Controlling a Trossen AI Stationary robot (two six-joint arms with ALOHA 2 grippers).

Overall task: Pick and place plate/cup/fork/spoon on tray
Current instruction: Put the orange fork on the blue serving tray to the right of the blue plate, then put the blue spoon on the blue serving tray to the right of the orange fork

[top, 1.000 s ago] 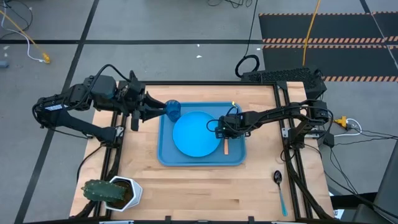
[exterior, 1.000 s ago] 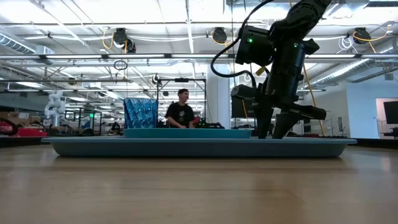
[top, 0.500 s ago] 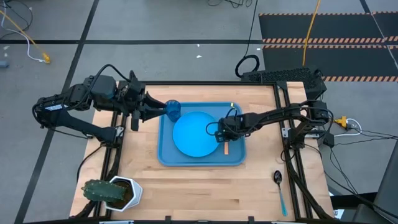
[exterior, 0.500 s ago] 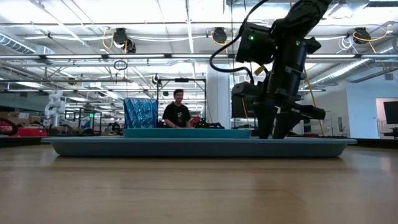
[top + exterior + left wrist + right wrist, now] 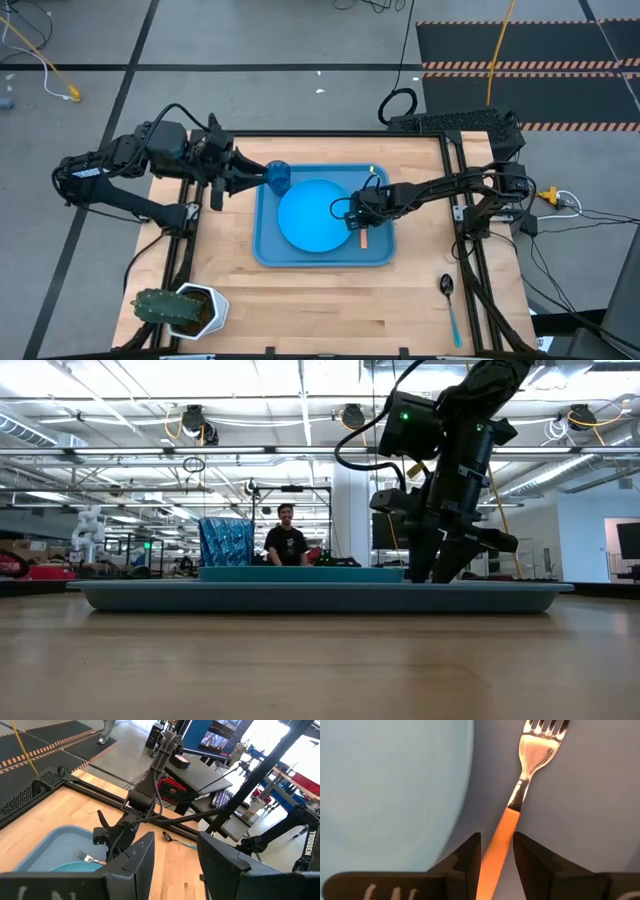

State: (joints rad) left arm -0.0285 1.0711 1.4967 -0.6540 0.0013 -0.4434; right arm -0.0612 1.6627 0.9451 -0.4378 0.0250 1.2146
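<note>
The tray lies mid-table with the plate flat on its floor. The cup stands upright in the tray's far left corner. The fork lies on the tray floor between the plate and the right rim, and its orange handle points at the near edge. My right gripper points steeply down over the fork, open, one finger on each side of the handle. My left gripper hovers open, high beside the cup, with nothing in it. The spoon lies on the table at the near right.
A green plant in a white pot stands at the table's near left corner. Black frame rails run along the table's left and right sides. Bare wood lies between the tray and the near edge. A person is in the room beyond the table.
My right gripper has rolled a little about the line it points along, staying over the fork. The fork has kept still on the tray.
</note>
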